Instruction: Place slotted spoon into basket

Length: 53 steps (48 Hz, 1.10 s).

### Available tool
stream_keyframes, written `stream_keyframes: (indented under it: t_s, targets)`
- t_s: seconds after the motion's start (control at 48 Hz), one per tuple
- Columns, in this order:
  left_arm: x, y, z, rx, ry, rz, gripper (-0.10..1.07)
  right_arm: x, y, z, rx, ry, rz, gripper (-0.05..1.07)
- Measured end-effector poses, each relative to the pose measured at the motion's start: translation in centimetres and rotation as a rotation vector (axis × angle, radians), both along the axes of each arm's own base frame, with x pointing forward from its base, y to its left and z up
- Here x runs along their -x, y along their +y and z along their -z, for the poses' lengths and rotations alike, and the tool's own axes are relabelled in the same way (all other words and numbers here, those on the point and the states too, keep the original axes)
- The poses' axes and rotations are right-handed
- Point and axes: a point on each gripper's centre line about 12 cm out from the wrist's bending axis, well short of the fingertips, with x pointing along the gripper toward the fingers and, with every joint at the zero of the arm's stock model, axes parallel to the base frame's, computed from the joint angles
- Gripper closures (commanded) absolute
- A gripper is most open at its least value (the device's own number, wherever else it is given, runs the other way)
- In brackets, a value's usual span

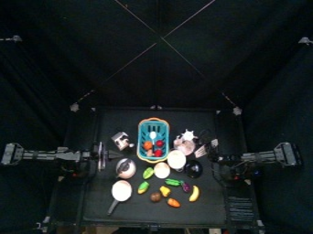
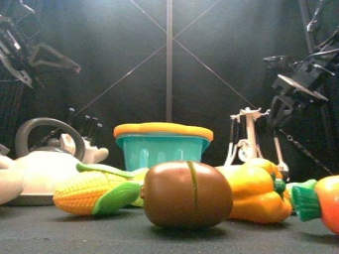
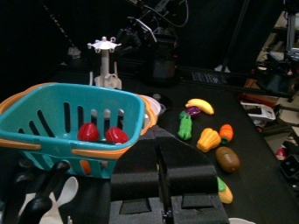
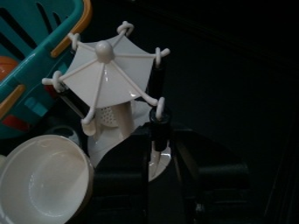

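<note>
The small teal-blue plastic basket with an orange rim (image 1: pixel 152 133) sat at frame centre; the white slotted spoon (image 4: pixel 111 118) hung on its white utensil rack (image 4: pixel 111 72), not yet lifted. The right gripper (image 4: pixel 159 140) stood parted beside it; the left gripper was closed.

Basket (image 1: pixel 153 134) mid-table, utensil stand (image 1: pixel 188 141) just right, kettle (image 1: pixel 123 141) left, toy foods (image 1: pixel 169 186) in front, a few inside.

Left end effector (image 3: pixel 160 171) jaws closed together, right end effector (image 4: pixel 160 140) part-spread, arms low at opposite table sides
</note>
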Motion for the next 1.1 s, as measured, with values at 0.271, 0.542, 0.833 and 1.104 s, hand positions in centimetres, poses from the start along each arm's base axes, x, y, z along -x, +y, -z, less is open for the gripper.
stream_keyframes:
  t_s: [0.271,0.542,0.833,1.104]
  targets:
    - [0.0,0.0,-0.1,0.0,-0.002,0.0,0.99,0.6,1.2,-0.4,-0.024,-0.008,-0.003,0.5]
    - [0.0,0.0,0.0,0.0,0.0,0.002,0.99,0.3,3.5,-1.8,-0.032,-0.035,-0.083,0.5]
    - [0.0,0.0,0.0,0.0,0.0,0.0,0.99,-3.1,7.8,-5.1,-0.016,-0.144,-0.339,0.5]
    - [0.0,0.0,0.0,0.0,0.0,0.0,0.99,-6.7,9.9,-9.3,0.123,-0.292,-0.586,0.5]
